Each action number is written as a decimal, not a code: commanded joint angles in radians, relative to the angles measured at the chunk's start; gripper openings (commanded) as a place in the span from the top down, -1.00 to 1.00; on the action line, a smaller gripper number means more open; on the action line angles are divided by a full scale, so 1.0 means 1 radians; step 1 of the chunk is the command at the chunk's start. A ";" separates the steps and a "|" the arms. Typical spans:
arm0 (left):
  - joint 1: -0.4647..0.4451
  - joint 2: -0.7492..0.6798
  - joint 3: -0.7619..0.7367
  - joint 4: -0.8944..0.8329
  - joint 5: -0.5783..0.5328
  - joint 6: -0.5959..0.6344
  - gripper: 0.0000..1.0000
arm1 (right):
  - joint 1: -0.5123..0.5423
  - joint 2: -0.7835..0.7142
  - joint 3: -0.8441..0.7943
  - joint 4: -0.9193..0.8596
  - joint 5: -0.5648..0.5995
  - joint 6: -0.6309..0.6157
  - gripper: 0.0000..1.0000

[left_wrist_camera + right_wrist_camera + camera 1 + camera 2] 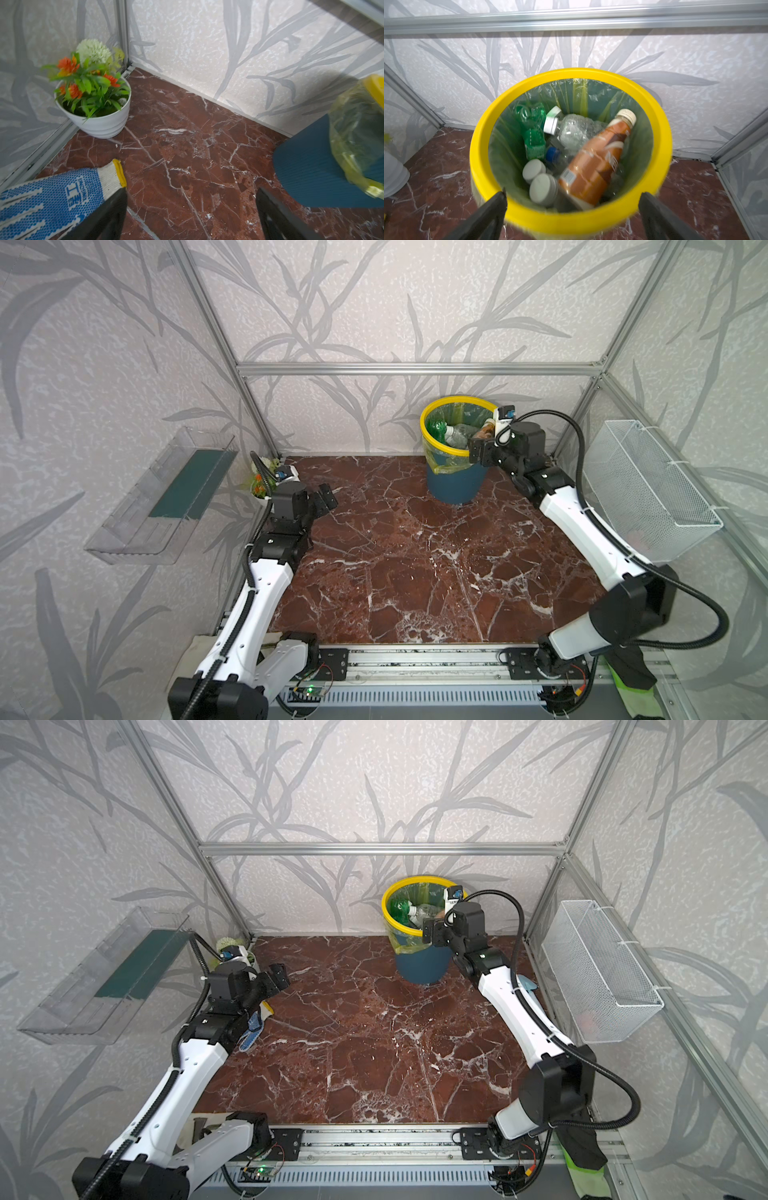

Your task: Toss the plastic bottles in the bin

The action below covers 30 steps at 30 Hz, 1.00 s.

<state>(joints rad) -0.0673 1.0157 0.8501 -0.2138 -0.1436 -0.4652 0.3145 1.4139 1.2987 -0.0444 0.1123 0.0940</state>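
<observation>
Plastic bottles [593, 164], green, clear and brown, lie heaped inside the bin [457, 485] at the back of the tabletop [415, 572]; right hand [573, 195] at its rim, jaws apart and empty, sited for dropping; left hand [326, 499] apart, empty, idle near the work glove [52, 197].

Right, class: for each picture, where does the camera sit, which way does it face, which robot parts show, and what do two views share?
Top views: high at the front, looking down toward the back wall; both arms, left gripper and right gripper show.
Left wrist: on the left arm, facing flower pot, work glove and bin; open fingers show.
Right wrist: on the right arm, looking down into the bin at plastic bottles; open fingers show.
Shared: both wrist views show the bin.
</observation>
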 commanded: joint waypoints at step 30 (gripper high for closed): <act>0.007 0.481 -0.424 0.990 -0.281 0.397 -0.99 | -0.208 0.072 -0.996 1.063 0.176 -0.069 -1.00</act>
<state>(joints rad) -0.0643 1.4525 0.3958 0.6617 -0.5121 -0.1383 0.1211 1.4521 0.3206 0.8490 0.3660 0.0605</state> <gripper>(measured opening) 0.993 0.999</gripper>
